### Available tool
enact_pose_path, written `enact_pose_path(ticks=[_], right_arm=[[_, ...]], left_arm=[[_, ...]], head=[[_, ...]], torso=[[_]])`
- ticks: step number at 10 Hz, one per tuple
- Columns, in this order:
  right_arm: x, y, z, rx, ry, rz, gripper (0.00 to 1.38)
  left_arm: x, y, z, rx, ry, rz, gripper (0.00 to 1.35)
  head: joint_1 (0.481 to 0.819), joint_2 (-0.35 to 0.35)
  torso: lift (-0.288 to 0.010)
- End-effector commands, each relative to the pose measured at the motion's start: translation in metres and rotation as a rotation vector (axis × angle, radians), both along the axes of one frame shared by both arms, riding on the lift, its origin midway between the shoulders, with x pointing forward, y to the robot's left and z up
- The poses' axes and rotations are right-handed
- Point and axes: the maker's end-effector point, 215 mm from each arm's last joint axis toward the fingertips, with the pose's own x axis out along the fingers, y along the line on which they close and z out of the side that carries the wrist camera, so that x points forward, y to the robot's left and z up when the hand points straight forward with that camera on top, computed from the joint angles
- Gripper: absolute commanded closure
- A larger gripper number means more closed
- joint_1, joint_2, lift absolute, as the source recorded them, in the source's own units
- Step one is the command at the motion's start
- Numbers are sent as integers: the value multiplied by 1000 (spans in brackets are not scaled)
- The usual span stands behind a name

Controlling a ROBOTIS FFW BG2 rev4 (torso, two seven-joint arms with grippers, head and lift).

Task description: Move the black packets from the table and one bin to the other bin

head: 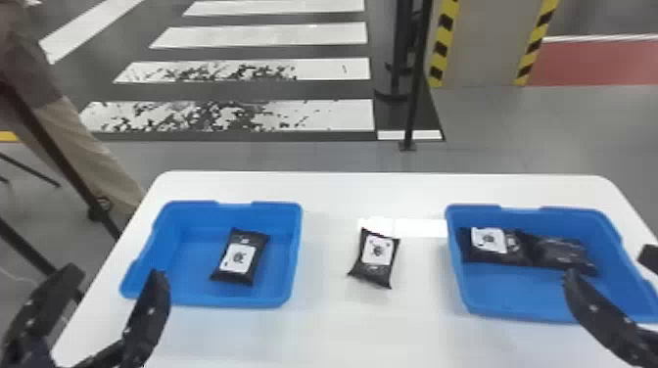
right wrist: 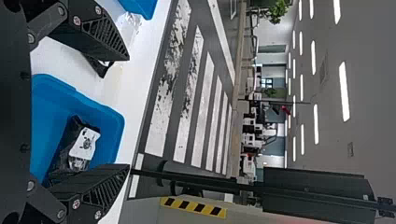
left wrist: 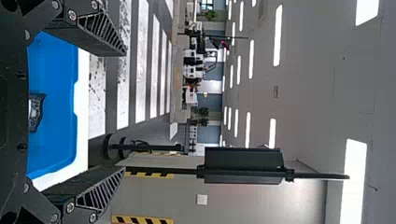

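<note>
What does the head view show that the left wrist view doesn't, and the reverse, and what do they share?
Head view: a flat black packet with a white label on the white table, the right-hand blue plastic bin holding two more packets, and the right gripper.

Left wrist view: long ceiling lights and green plants.

Both: the left gripper, the left-hand blue bin with its black packet, the table and the white floor stripes.
</note>
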Motion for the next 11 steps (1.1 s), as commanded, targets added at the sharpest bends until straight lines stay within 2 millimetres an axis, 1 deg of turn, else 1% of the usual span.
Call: enact_pose_path(ticks=[1,6,7,9,10,11], right_arm=[[0,0,1,-1,-2,0,214],[0,-1,1,-7,-1,-1,214],[7,-1,-8,8,10,-1,214],[35,16,-14,40,-5,46,214],[50,26,-25,56,9,76,214],[61,33,-38,61,36,100,214]], left_arm=[[-1,0,-1,-2,2,3,176],[-1,0,-1,0,2,2,176],[0,1,0,2,0,3,176],[1,-1,0,-2,0,1,176],[1,0,0,-3,0,3,176],[2,-2,-2,-2,5,-1,176]], head=[[695,77],[695,76],[695,77],[695,81],[695,86],[695,100]], torso=[[-110],[-110],[-110],[-110],[-110],[-110]])
